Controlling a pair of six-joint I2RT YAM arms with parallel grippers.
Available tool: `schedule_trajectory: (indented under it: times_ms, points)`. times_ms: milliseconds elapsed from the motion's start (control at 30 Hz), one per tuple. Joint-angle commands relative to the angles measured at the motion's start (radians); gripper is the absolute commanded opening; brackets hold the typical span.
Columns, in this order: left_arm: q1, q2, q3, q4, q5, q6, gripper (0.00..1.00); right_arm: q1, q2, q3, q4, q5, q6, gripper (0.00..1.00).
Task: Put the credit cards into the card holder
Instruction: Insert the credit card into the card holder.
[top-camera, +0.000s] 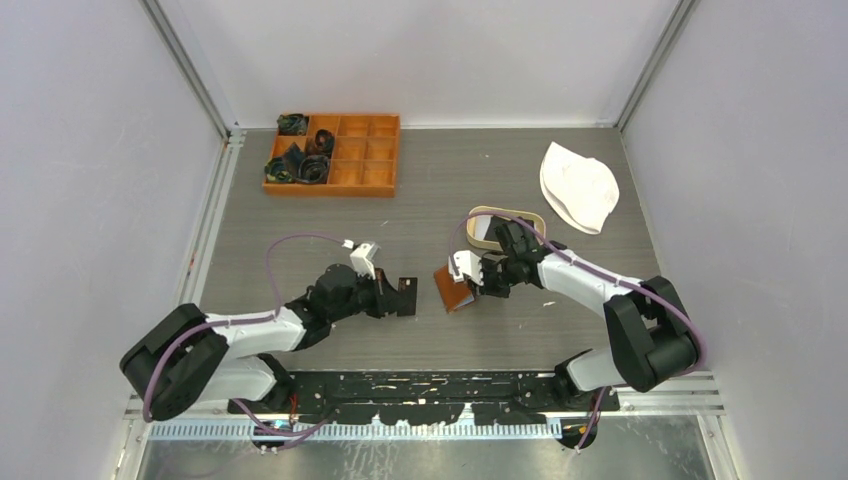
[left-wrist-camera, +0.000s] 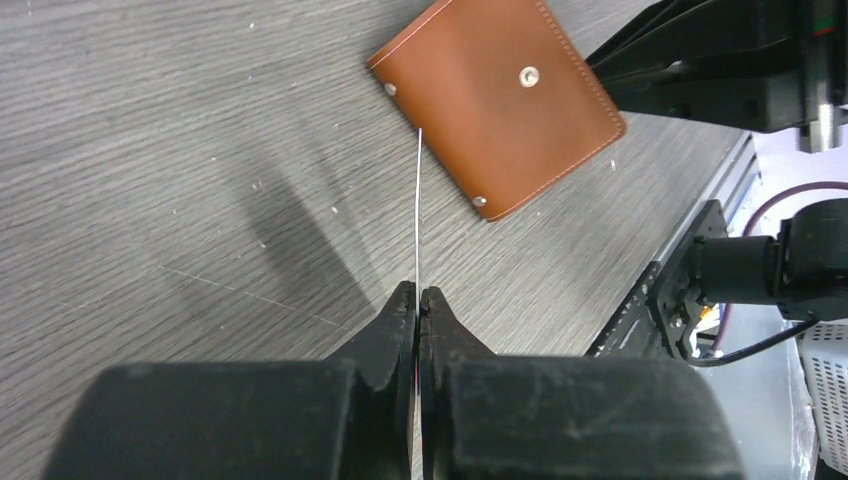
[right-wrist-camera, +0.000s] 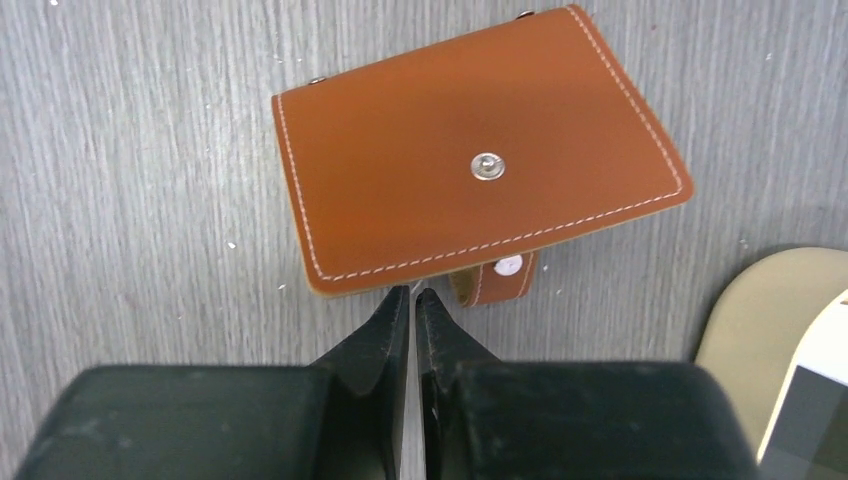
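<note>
The right gripper (right-wrist-camera: 413, 298) has its jaws closed, tips at the near edge of the wallet (right-wrist-camera: 480, 160); whether they pinch it is unclear. The left gripper (left-wrist-camera: 418, 298) clamps a card (left-wrist-camera: 418, 210) edge-on, its far end still short of the wallet straight ahead.

- The left fingers (left-wrist-camera: 392, 335), pinched on a thin flat card (left-wrist-camera: 418, 215) held edge-on, face the small brown leather card holder (left-wrist-camera: 497, 100); the card's tip is still short of the holder's edge
- The right fingers (right-wrist-camera: 385, 335), pressed together, block the holder's opposite side
- An oval tan-rimmed tray (top-camera: 500, 209) stands just behind the right fingers
- Bare grey wood-grain counter (top-camera: 420, 200) separates the arms from the orange compartment box (top-camera: 333, 153) at the back left
- A white fabric piece (top-camera: 578, 187) lies at the back right, well apart
</note>
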Motion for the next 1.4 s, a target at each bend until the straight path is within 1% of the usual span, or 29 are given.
schedule_trajectory:
  times_ms: [0,167,433,700,800,933,1133,1233,1367]
  points:
    - [-0.002,0.061,0.046,0.083,-0.002,-0.006,0.0,0.022,-0.009,0.005,0.084,0.032,0.032,0.12]
    - [-0.002,0.157,0.085,0.126,0.009,-0.012,0.0,0.041,-0.014,0.008,0.084,0.003,0.049,0.13]
    - [-0.002,0.298,0.144,0.178,0.048,-0.05,0.0,0.063,-0.009,0.021,0.112,-0.019,0.123,0.12]
    - [-0.003,0.356,0.169,0.181,0.06,-0.065,0.0,0.082,-0.013,0.047,0.173,-0.05,0.282,0.13]
    - [-0.003,0.372,0.173,0.187,0.062,-0.07,0.0,0.109,0.002,0.074,0.183,-0.034,0.348,0.13]
    - [-0.003,0.384,0.172,0.196,0.056,-0.076,0.0,0.148,0.048,0.127,0.199,0.013,0.477,0.15]
    - [-0.004,0.371,0.161,0.185,0.038,-0.078,0.0,0.161,0.146,0.223,0.197,0.06,0.7,0.16]
    - [-0.003,0.329,0.151,0.132,0.004,-0.071,0.0,0.163,0.192,0.254,0.184,0.063,0.761,0.16]
    - [-0.003,0.239,0.135,0.02,-0.038,-0.051,0.0,0.167,0.262,0.315,0.171,0.078,0.854,0.17]
